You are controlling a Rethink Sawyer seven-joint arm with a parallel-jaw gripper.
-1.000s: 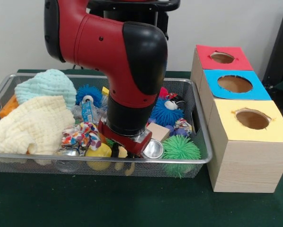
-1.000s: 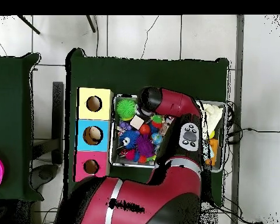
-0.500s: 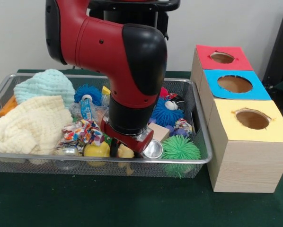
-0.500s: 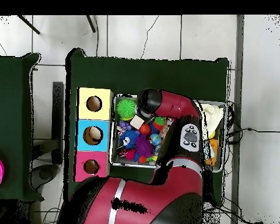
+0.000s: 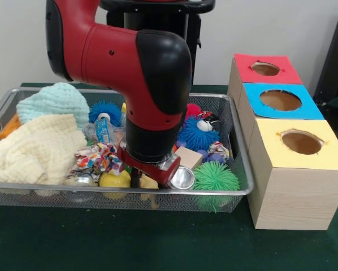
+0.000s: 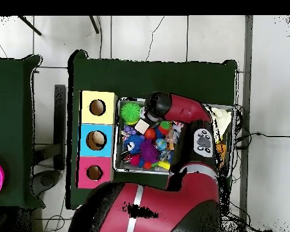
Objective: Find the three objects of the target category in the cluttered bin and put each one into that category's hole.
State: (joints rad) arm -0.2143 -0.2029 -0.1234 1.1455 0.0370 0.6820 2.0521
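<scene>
- Sawyer arm (image 5: 129,73) plunges into the wire bin (image 5: 239,169), its red and black bulk blocking the middle of the clutter
- Gripper (image 5: 143,179) sits low among the toys near the bin's front wall, just between a yellow ball (image 5: 115,179) and a shiny metal can (image 5: 183,178); whether the claw is wide, narrow or holding something, I cannot tell, the wrist hides it
- Green spiky ball (image 5: 215,178) lies in the front corner of the bin nearest the boxes, beside the can
- Blue spiky ball (image 5: 198,134) rests further back, and a second blue spiky ball (image 5: 105,110) sits behind the arm near a teal cloth (image 5: 55,101)
- Cream cloth (image 5: 36,149) fills the far end of the bin, a patterned fabric bundle (image 5: 98,158) just beside it
- Wooden block (image 5: 189,157) peeks out next to the wrist
- Three boxes stand in a row beside the bin: yellow box (image 5: 299,144) nearest the camera, blue box (image 5: 280,100) in the middle, red box (image 5: 265,69) at the back, each with a round hole on top
- From overhead, the arm's elbow covers much of the bin, the green spiky ball showing at the corner by the yellow box
</scene>
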